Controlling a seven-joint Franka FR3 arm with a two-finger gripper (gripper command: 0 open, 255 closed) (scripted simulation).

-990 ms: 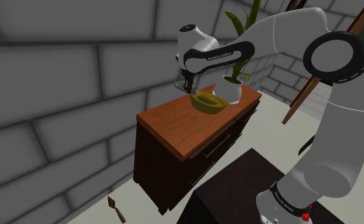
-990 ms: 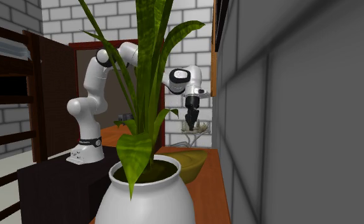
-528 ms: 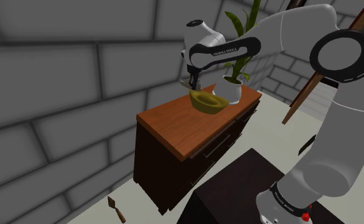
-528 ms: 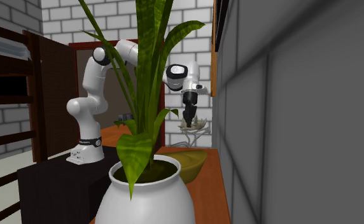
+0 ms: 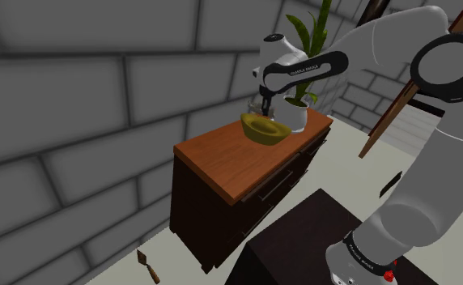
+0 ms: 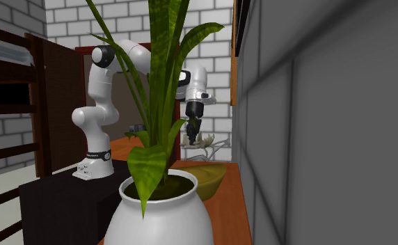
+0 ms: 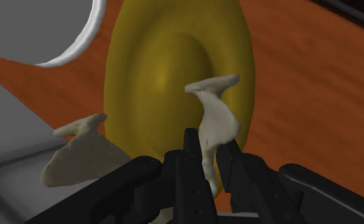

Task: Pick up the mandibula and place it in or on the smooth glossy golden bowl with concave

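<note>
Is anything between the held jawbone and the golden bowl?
Nothing. In the wrist view the jawbone, clasped by the gripper, hangs over the golden bowl with only bare air between them.

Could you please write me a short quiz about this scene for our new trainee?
1. True or false: the gripper is shut on the pale bone.
2. Seen along the gripper, what lies behind the bone? A) golden bowl B) blue plate C) grey tray
3. Fill in: beside the bowl on the brown cabinet top stands a white ____ holding a plant.
Key: 1 true; 2 A; 3 pot.
</note>
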